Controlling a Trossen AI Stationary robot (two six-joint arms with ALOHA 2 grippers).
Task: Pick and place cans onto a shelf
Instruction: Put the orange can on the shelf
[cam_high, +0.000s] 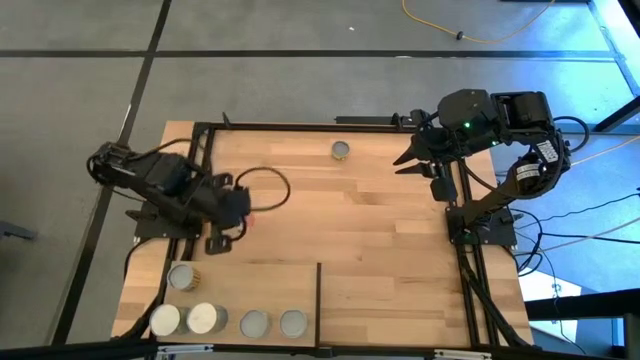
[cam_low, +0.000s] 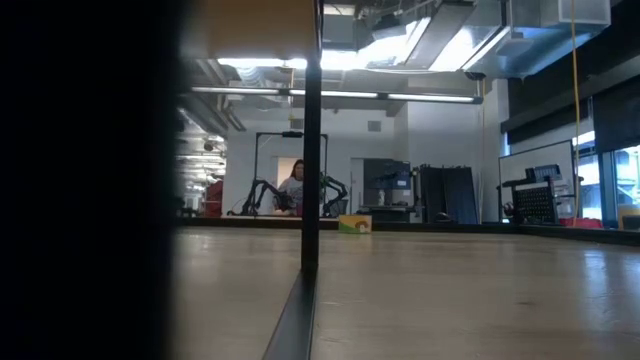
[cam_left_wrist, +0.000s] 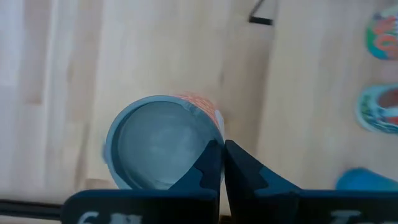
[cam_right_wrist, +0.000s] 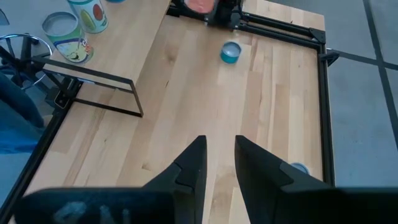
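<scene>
My left gripper hangs over the table's left half and is shut on a can with a grey top and an orange side. In the high view the gripper hides this can. My right gripper is open and empty at the far right. A teal can stands on its base on the tabletop near the left edge. Several cans stand on the pale shelf board at the near left. The board's black upright edge is on its right. My left gripper has the can's rim on one side of the can, between its nearly closed fingers. One finger lies over the grey top and the other is outside by the orange side. The fingers point down from above. The can is lifted.
A black frame runs around the planked tabletop. Another small can shows beside my right gripper's finger. Bare planks lie between the two arms. A dark mass blocks the left of the low view. A person stands in the room far behind.
</scene>
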